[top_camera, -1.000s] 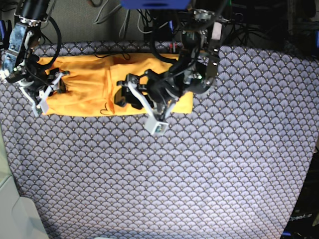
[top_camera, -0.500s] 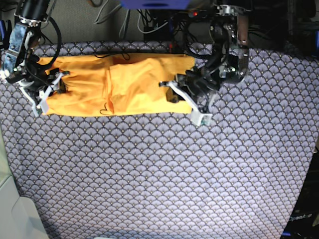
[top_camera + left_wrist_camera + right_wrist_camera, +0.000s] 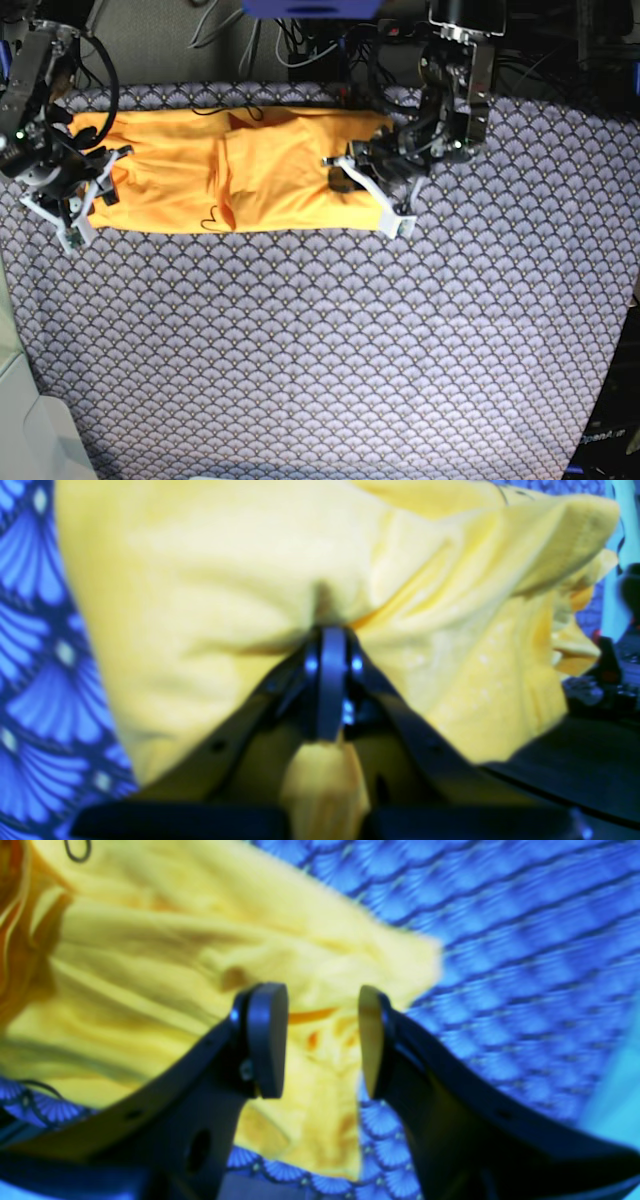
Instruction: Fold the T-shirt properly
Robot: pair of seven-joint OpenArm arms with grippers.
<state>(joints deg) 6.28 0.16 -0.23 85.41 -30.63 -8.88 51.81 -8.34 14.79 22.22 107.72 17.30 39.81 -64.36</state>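
Observation:
The yellow-orange T-shirt lies as a long folded strip across the far part of the table, with its small black heart mark near the front edge. My left gripper is at the strip's right end. In the left wrist view this gripper is shut on a pinched bunch of the T-shirt. My right gripper is at the strip's left end. In the right wrist view it stands open just above the rumpled T-shirt, with nothing between its fingers.
A blue-grey scallop-patterned cloth covers the whole table. Cables and dark equipment crowd the back edge behind the arms. A pale object sits at the front left corner.
My left gripper has moved from over the shirt's middle to its right end and shut on the fabric there. The right arm has risen slightly and stays open.

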